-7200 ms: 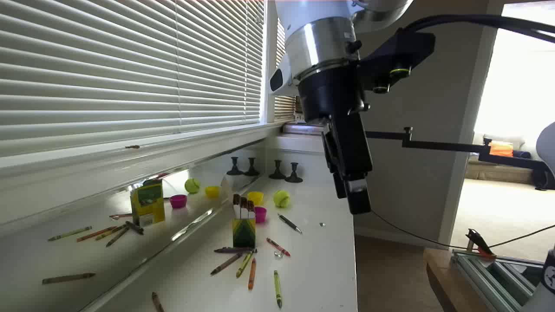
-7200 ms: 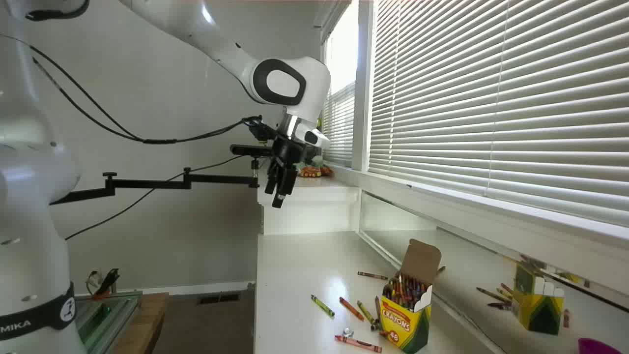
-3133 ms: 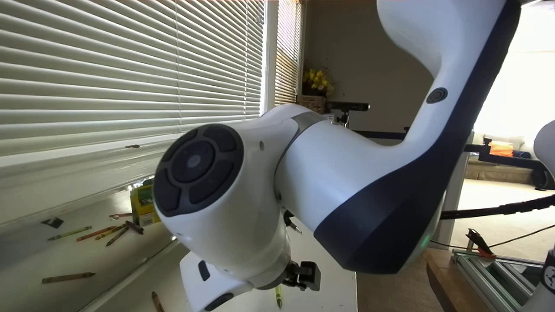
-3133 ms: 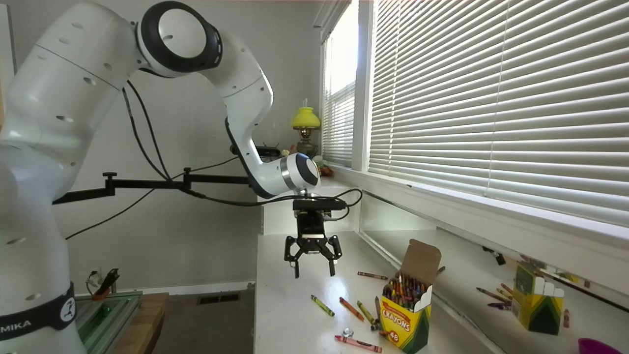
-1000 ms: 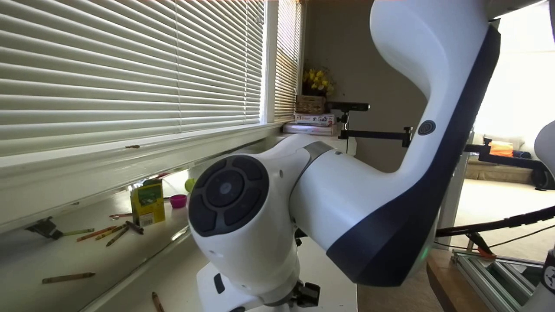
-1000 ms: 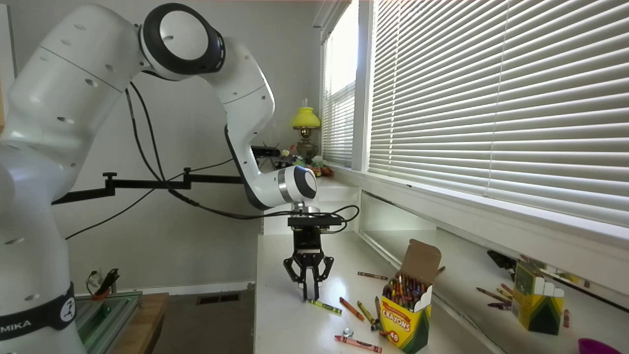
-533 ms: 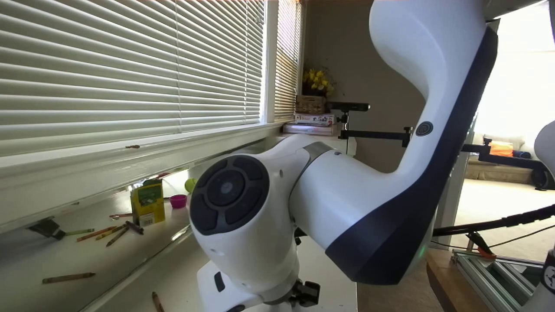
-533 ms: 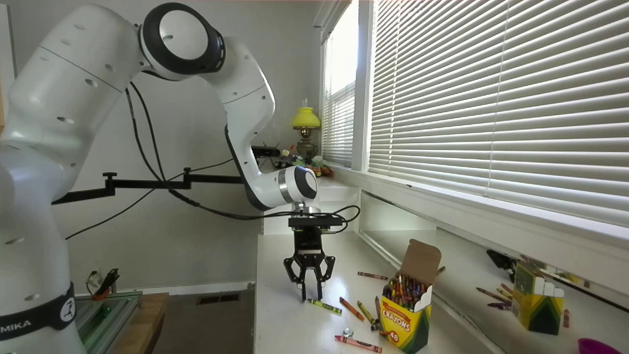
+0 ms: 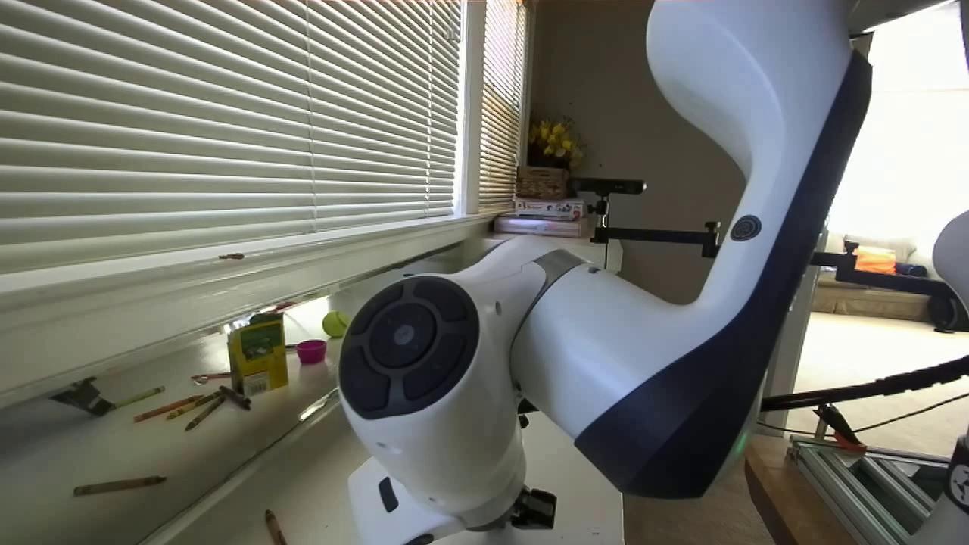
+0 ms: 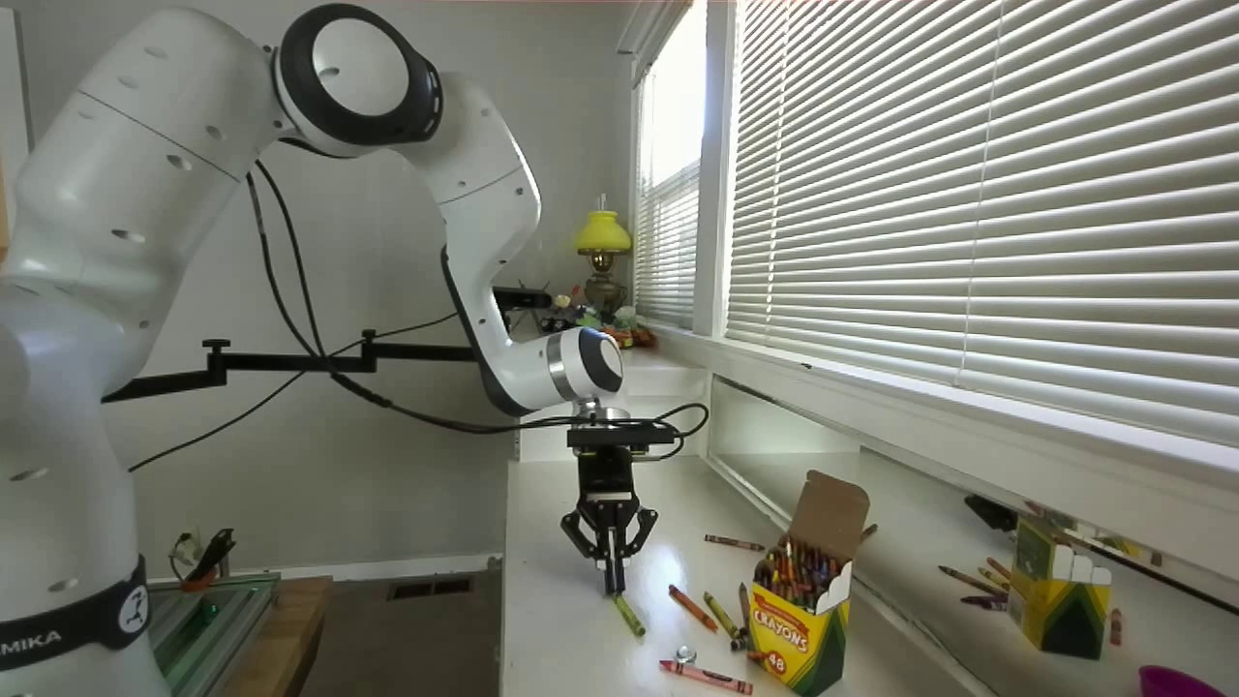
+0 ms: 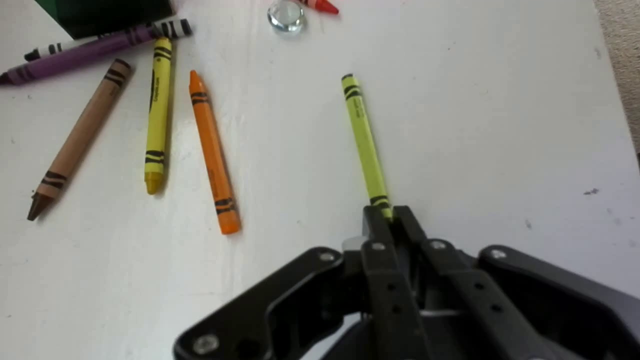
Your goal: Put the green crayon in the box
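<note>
Closed almost all the way, pinching one end of the green crayon point(image 11: 367, 147) between the tips of the black gripper point(image 11: 389, 215), low by the white table point(image 10: 542, 547). Showing the rest of that crayon poking out in front of the jaws. Off to one side of the jaws, past an orange crayon point(image 11: 212, 152) and then a yellow crayon point(image 11: 158, 117), can see the yellow and green box point(image 10: 792, 634) farther off, standing up with lots of crayons point(image 10: 799, 573) inside
</note>
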